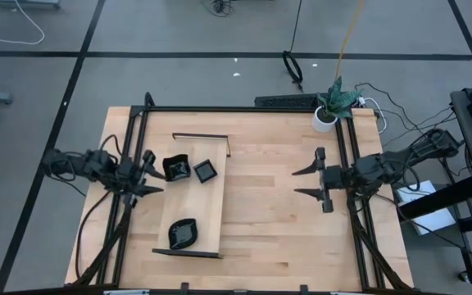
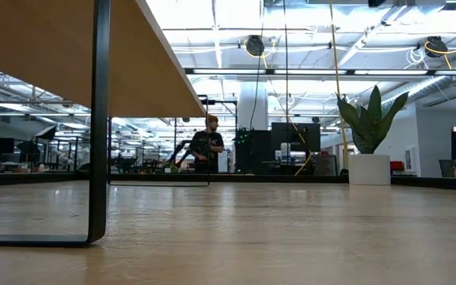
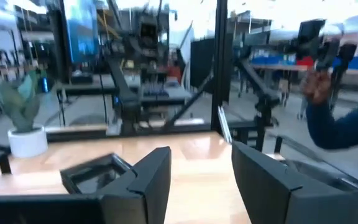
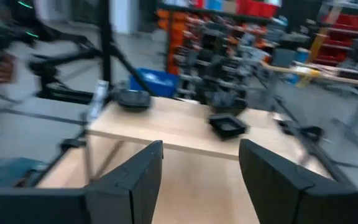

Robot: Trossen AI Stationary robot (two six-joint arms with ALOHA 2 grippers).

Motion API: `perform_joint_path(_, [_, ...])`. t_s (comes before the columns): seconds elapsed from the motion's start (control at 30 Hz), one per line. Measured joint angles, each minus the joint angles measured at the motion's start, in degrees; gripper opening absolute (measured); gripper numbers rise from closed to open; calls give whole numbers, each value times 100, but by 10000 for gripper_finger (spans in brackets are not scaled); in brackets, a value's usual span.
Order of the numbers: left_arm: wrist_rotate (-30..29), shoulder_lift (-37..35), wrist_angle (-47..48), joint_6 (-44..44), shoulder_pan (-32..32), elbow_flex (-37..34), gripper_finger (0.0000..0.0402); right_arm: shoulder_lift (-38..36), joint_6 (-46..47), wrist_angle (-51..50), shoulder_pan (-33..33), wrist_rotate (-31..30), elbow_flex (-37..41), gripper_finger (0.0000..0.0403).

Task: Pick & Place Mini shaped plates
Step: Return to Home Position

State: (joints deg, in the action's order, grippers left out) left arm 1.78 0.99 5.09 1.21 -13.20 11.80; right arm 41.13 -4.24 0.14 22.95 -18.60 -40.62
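Three glossy black mini plates lie on the long pale wooden board (image 1: 211,205), which stands raised on black legs: a lobed one (image 1: 175,168) at the board's left edge, a square one (image 1: 206,171) beside it, and a rounded one (image 1: 183,234) near the front end. My left gripper (image 1: 149,172) is open at the board's left edge, its fingertips just short of the lobed plate. In the left wrist view the gap between its fingers (image 3: 201,180) shows bare wood, and a black dish (image 3: 95,174) lies beside one finger. My right gripper (image 1: 311,182) is open and empty over the table, right of the board.
A potted plant (image 1: 331,105) and a power strip (image 1: 285,102) stand at the table's far edge. The board's black leg (image 2: 97,119) fills the low view's left. A person's hand and sleeve (image 3: 334,106) show beyond the table. Bare wood lies between the board and my right gripper.
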Motion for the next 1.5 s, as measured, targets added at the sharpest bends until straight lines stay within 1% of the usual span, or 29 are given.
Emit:
perform_joint_path(0.07, [76, -76, -138, 25, 63, -141, 173, -244, -11, 465, 3, 262, 470, 199])
perform_joint_path(0.1, [124, -64, -108, 40, 93, -184, 172, -399, -3, 698, 6, 294, 756, 199])
perform_joint_path(0.17, [174, -60, -133, 110, 146, -236, 173, -710, 6, 1051, -3, 184, 1282, 199])
perform_joint_path(0.23, [166, -78, -300, 184, 222, -312, 173, -1102, -1, 1163, -7, 51, 1764, 199])
perform_joint_path(0.3, [197, -69, -272, 190, 277, -363, 173, -1469, 60, 1344, -22, 53, 2208, 199])
perform_joint_path(0.4, [240, -50, -459, 184, 337, -403, 173, -1929, 198, 1932, -50, 63, 2908, 199])
perform_joint_path(0.5, [246, -37, -498, 173, 357, -507, 173, -2275, 202, 2493, -51, 68, 3477, 199])
perform_joint_path(0.63, [303, -70, -567, 148, 383, -514, 173, -2635, 231, 2668, -51, 53, 3943, 199])
perform_joint_path(0.73, [520, -74, -655, 232, 492, -516, 173, -2739, 315, 2282, -49, -12, 3950, 199])
perform_joint_path(0.87, [804, -72, -650, 245, 700, -515, 173, -2830, -6, 2374, -49, 82, 3956, 199])
perform_joint_path(0.93, [914, -73, -612, 250, 831, -515, 173, -2930, -80, 2185, -49, 77, 3956, 199])
perform_joint_path(0.97, [957, -72, -565, 257, 891, -515, 173, -3010, -96, 2101, -49, 109, 3956, 199])
perform_joint_path(1.03, [1084, -72, -475, 263, 1022, -515, 173, -3201, -96, 1834, -49, 356, 3960, 199])
perform_joint_path(1.17, [1357, -72, -497, 352, 1247, -515, 173, -3564, 37, 1362, -49, 510, 3963, 199])
perform_joint_path(1.3, [1466, -72, -531, 332, 1326, -513, 173, -3746, 10, 967, -49, 528, 3967, 199])
perform_joint_path(1.37, [1466, -72, -545, 252, 1323, -513, 173, -3746, 30, 935, -47, 578, 3967, 199])
perform_joint_path(1.4, [1468, -72, -574, 229, 1323, -513, 173, -3751, 31, 902, -48, 733, 3968, 199])
perform_joint_path(1.5, [1466, -73, -654, 213, 1323, -513, 173, -3751, -84, 828, -47, 1593, 3973, 199])
